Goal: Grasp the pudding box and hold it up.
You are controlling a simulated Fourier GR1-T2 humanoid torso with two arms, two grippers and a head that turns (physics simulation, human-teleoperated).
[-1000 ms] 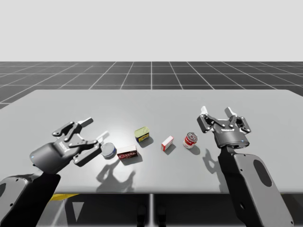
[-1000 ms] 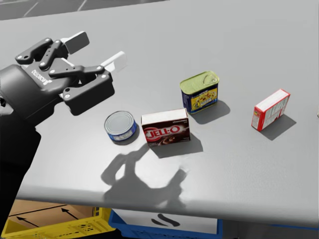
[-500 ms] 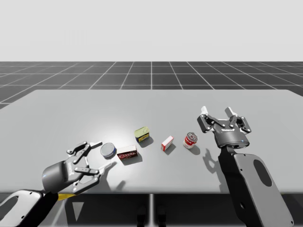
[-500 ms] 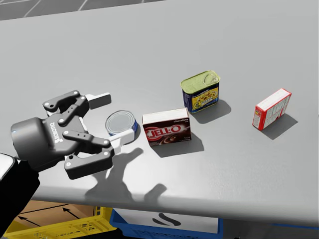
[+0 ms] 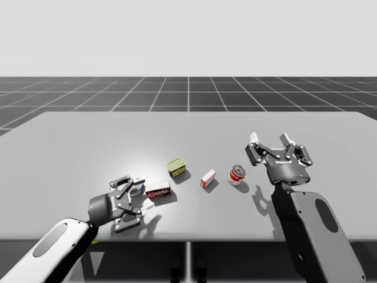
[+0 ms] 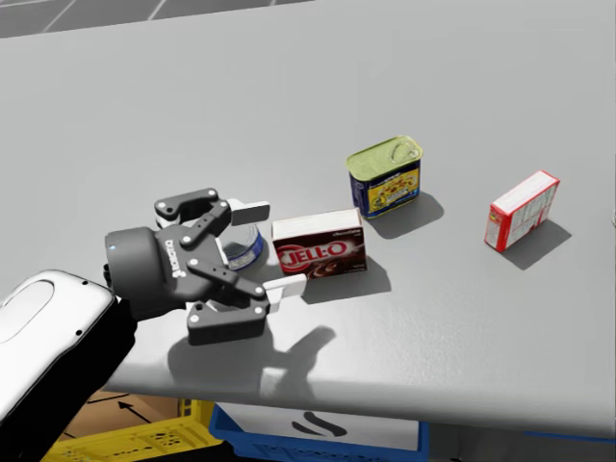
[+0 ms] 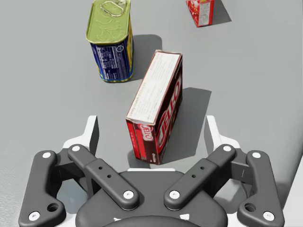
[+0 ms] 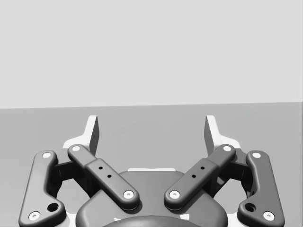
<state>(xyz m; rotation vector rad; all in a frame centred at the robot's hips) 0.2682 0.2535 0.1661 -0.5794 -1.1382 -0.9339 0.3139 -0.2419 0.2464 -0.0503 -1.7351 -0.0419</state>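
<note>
On the grey table [image 5: 76, 135], the robot's right gripper [image 5: 270, 139] is hanging open over the right part. Its left gripper [image 7: 151, 126] is standing open around the near end of the dark red pudding box [image 7: 158, 94], not touching it.

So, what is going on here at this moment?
My left gripper is open around the near end of the dark red pudding box, which stands on the grey table. Neither finger touches the box, so it is not yet grasped or lifted. A green-topped tin stands just beyond it. My right gripper is open as well and hovers off to the side, near the red and white can.
</note>
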